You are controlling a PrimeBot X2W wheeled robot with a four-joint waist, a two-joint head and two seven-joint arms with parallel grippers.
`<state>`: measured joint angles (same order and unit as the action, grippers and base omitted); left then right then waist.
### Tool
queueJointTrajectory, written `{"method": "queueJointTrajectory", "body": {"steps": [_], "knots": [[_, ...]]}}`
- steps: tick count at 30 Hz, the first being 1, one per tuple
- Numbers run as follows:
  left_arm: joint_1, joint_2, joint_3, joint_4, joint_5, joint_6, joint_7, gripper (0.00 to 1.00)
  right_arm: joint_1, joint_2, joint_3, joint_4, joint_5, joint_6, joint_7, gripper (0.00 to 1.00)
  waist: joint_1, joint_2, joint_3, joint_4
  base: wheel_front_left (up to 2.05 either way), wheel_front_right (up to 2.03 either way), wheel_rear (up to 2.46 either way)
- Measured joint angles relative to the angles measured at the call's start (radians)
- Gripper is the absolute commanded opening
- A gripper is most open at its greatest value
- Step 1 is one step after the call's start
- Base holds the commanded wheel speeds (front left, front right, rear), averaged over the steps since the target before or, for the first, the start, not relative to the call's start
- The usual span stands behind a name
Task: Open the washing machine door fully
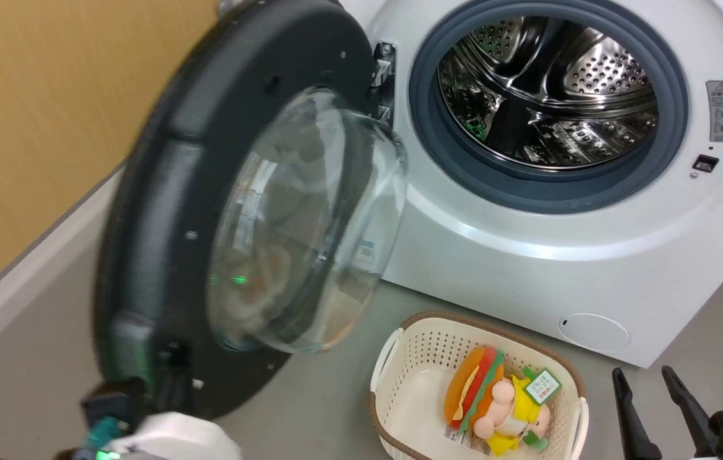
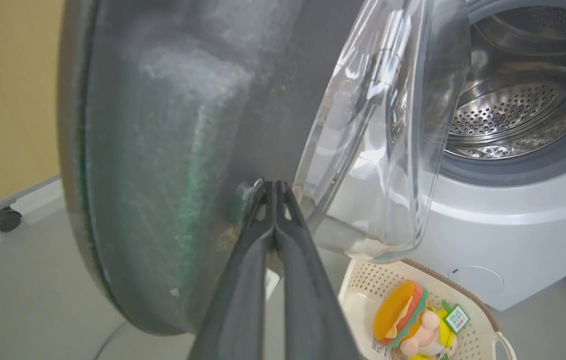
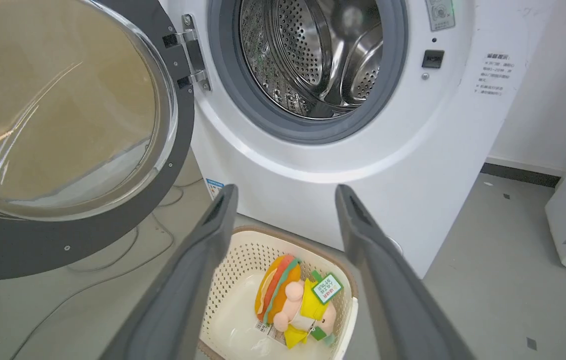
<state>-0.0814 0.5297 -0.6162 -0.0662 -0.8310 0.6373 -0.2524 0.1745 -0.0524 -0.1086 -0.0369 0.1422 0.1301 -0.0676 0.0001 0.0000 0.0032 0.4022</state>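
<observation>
Found the washing machine door swung well out from the washing machine on the hinge at the left of the opening, with its matte black inner face and clear glass bowl turned toward the head camera. Saw the grey rubber ring and the steel drum fully exposed. Noted the left gripper with both fingers pressed together, nothing visible between them, tips against the door's inner face just beside the lower edge of the glass bowl. Could not tell whether the tips caught the small grey-green part beside them. Noted the right gripper low at the right, well apart from the door, fingers spread wide and holding nothing. Located a cream basket on the grey floor just in front of the washing machine, containing a plush burger and a yellow-and-pink soft toy.
</observation>
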Motion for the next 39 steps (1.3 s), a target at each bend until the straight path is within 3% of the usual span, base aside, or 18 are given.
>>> {"method": "queueJointTrajectory", "body": {"steps": [8, 20, 30, 39], "knots": [[-0.003, 0.010, 0.217, 0.155, 0.010, -0.143, -0.004, 0.00, -0.001, 0.000, -0.005, 0.002, 0.000, 0.000, 0.005, 1.00, 0.0000, 0.0000, 0.013, -0.031, 0.00, 0.00, 0.00], [-0.143, -0.059, 0.431, 0.454, 0.115, -0.326, -0.004, 0.00, -0.020, 0.000, -0.013, 0.003, 0.000, 0.000, 0.014, 1.00, 0.0000, 0.0000, 0.040, -0.060, 0.00, 0.00, 0.00], [-0.196, -0.126, 0.589, 0.574, 0.240, -0.412, -0.004, 0.00, -0.022, 0.000, -0.002, 0.012, 0.000, 0.000, 0.014, 1.00, 0.0000, 0.0000, 0.046, -0.078, 0.00, 0.00, 0.00], [-0.042, -0.233, 0.668, 0.408, 0.389, -0.427, -0.004, 0.00, -0.022, 0.000, 0.011, 0.037, 0.017, 0.000, 0.000, 1.00, -0.0001, 0.0000, 0.016, -0.086, 0.00, 0.00, 0.00]]}}
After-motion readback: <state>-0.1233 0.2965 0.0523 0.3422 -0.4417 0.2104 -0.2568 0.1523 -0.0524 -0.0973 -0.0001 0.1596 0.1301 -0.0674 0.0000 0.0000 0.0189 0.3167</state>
